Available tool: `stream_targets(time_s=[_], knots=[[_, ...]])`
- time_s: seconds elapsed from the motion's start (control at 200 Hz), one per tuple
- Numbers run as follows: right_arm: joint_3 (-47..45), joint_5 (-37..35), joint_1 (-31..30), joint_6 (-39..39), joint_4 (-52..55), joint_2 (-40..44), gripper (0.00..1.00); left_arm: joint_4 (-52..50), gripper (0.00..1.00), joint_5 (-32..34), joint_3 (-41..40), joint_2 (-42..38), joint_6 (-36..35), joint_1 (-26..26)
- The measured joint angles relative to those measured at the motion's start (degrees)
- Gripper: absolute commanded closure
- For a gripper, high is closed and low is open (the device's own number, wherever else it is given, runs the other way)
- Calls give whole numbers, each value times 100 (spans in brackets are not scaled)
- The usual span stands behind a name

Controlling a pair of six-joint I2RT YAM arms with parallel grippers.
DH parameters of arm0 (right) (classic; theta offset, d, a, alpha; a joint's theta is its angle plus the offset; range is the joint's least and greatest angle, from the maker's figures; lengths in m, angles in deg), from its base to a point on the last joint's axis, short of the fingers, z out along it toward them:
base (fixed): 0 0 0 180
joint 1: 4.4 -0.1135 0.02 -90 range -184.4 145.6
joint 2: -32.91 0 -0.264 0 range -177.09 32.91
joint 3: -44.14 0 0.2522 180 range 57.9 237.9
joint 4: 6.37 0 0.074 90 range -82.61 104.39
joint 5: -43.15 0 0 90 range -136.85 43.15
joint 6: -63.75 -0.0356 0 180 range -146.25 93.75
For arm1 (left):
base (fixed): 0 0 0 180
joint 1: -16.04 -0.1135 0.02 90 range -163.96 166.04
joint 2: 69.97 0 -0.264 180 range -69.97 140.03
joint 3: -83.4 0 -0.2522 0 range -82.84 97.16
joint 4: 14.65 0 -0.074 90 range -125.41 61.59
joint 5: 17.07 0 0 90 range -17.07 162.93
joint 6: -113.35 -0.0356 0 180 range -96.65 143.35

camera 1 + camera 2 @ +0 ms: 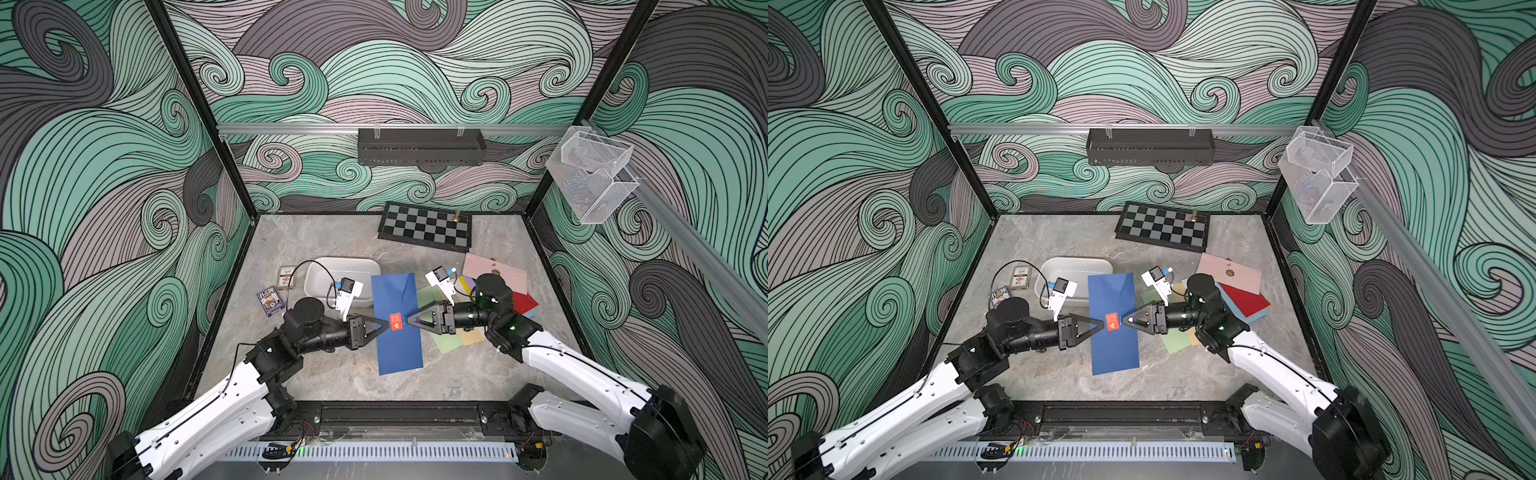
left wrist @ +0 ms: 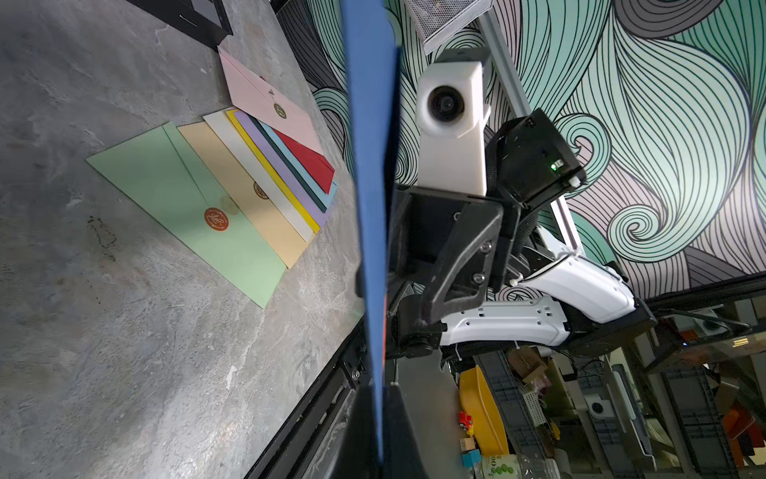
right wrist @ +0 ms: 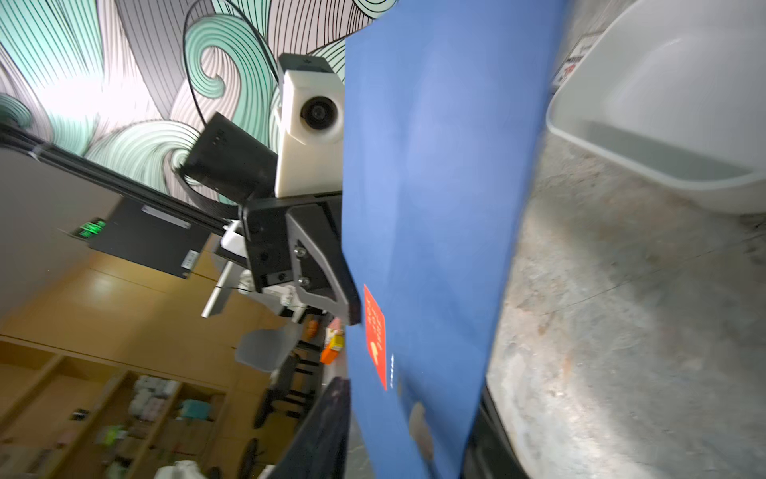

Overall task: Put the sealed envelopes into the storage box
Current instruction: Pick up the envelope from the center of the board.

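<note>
Arm links point(image 1: 232, 399): mine, two sets; white shells, small holes, black joints.
Fingers point(image 2: 456, 269): black, triangular, two screws.
Wrist cameras point(image 2: 449, 103): white housings, round black lens.
Cable point(image 1: 311, 261): thin black loop, my left arm.
Status light point(image 2: 555, 166): green.

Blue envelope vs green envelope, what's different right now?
Blue envelope is held off the table in the left gripper; green envelope lies flat on the table. Blue envelope has a rectangular red sticker; green envelope a round orange seal. Both are long, closed envelopes.

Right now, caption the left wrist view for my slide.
Blue envelope pinched edge-on in left gripper, other envelopes fanned on the table.
</note>
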Motion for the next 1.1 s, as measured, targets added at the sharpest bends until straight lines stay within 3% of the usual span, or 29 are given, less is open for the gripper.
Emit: stream_targets(time_s=[0.155, 0.175, 0.215, 0.245, 0.37, 0.51, 0.645, 0.826, 0.971, 1.101], knots=[[164, 13, -118, 76, 223, 120, 92, 7, 99, 7, 0, -2, 57, -4], [205, 4, -127, 94, 289, 136, 96, 9, 88, 13, 0, -2, 61, -4], [299, -31, -146, 201, 442, 153, 100, 22, 54, 39, 0, -2, 72, -4], [396, -76, -151, 313, 625, 155, 100, 11, 40, 74, 7, -2, 52, -7], [1386, -562, -184, 1182, 1954, -70, 100, -1093, 23, 837, 400, 39, -26, -4], [3047, -1305, -188, 2640, 3268, -988, 100, -2848, 22, 2437, 898, -24, 48, -136], [4570, -2074, -258, 4098, 4325, -2352, 100, -3762, 21, 3217, 529, -299, 151, -317], [7576, -3241, -621, 6074, 6046, -4848, 100, -4229, 21, 3683, 26, -702, 192, -354], [10085, -3932, -861, 7097, 7241, -6502, 100, -4197, 22, 3799, -221, -730, 212, -369], [11280, -4483, -1073, 7827, 7796, -7307, 100, -4113, 22, 3770, -610, -737, 293, -385]])
